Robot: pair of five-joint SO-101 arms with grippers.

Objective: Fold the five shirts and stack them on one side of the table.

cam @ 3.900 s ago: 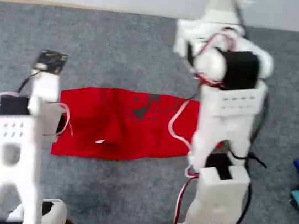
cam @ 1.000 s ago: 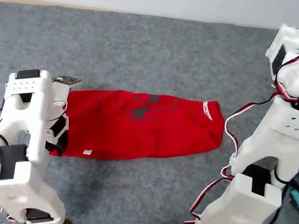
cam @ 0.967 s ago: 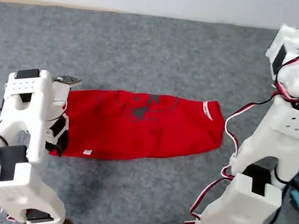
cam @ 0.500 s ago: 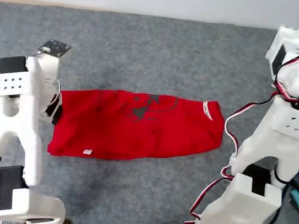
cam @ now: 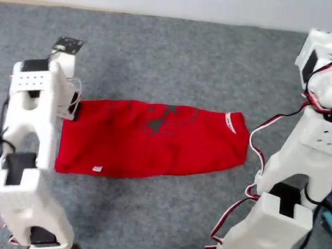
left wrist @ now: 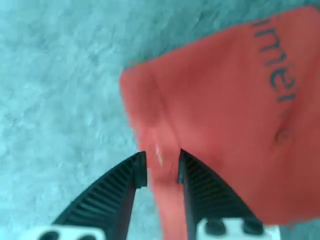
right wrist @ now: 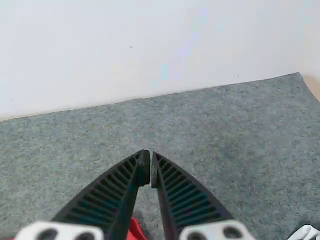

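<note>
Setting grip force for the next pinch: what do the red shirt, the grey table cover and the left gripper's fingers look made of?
Red shirt: soft matte knit, likely cotton jersey; it lies limp with gentle creases.
Table cover: grey felt or low-pile carpet, judging by its fuzzy, mottled surface.
Left gripper fingers: hard black plastic with ribbed faces, possibly printed.

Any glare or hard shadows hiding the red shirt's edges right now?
High view: even light, no glare on the red shirt, no hard shadows on the grey mat; the left arm overlaps the shirt's left end. Left wrist view: no bright spots; the left hand frames the shirt's edge. Right wrist view: evenly lit wall behind the right hand.
</note>
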